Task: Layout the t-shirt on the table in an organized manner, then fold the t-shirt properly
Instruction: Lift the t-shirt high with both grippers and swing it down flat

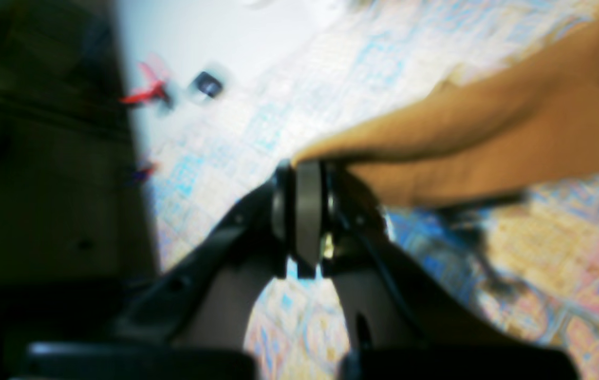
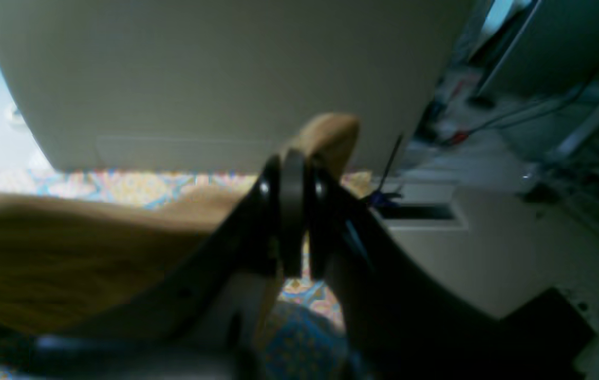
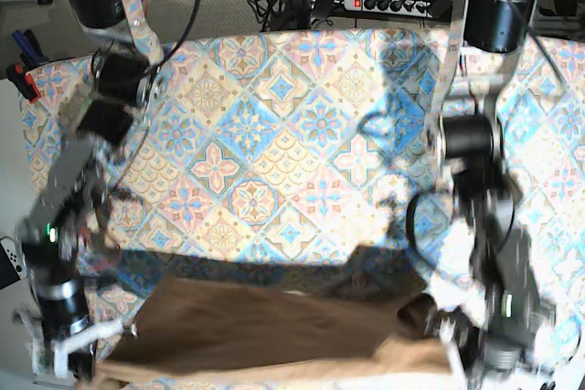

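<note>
Both the left gripper (image 1: 307, 211) and the right gripper (image 2: 291, 211) were clamped on edges of the t-shirt (image 3: 274, 331), stretched between them near the counter's (image 3: 292, 134) near edge, so laying out looked underway and folding not yet begun.

The t-shirt (image 3: 274, 335) hangs stretched between 2 arms at the near edge, above the patterned surface (image 3: 302, 134).
</note>
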`<state>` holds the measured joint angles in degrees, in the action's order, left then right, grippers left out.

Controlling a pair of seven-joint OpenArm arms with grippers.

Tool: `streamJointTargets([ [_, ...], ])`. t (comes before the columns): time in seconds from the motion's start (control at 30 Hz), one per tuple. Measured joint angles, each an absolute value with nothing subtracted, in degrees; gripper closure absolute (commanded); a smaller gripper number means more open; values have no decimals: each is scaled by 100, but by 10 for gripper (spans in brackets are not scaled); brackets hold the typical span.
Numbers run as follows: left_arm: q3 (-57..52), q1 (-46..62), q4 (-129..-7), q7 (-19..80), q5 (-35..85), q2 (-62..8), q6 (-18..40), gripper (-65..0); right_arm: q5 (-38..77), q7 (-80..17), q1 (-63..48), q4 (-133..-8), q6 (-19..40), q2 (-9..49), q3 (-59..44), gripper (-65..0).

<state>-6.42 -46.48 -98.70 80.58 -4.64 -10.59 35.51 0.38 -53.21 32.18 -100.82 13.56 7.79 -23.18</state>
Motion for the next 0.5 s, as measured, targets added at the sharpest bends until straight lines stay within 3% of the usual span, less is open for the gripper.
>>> streamJointTargets([
  [0.1, -613, -3535, -10932, 8047, -401, -1107, 3695, 0, -93, -5680, 2502, -10154, 1304, 773, -2390, 0],
  [0.2, -602, -2532, -11513, 8016, -349, -1164, 3859, 0, -3, -5426, 1896, -10226, 1347, 775, -2390, 0],
  [0.37, -642, -947, -11607, 8053, -410, -1267, 3883, 0, -14, -4659, 670, -10149, 1315, 482, -2397, 0],
  [0.5, -631, 255, -11605, 7509, -443, -1227, 3885, 0, -14, -4219, -14, -9900, 1326, 141, -2663, 0],
])
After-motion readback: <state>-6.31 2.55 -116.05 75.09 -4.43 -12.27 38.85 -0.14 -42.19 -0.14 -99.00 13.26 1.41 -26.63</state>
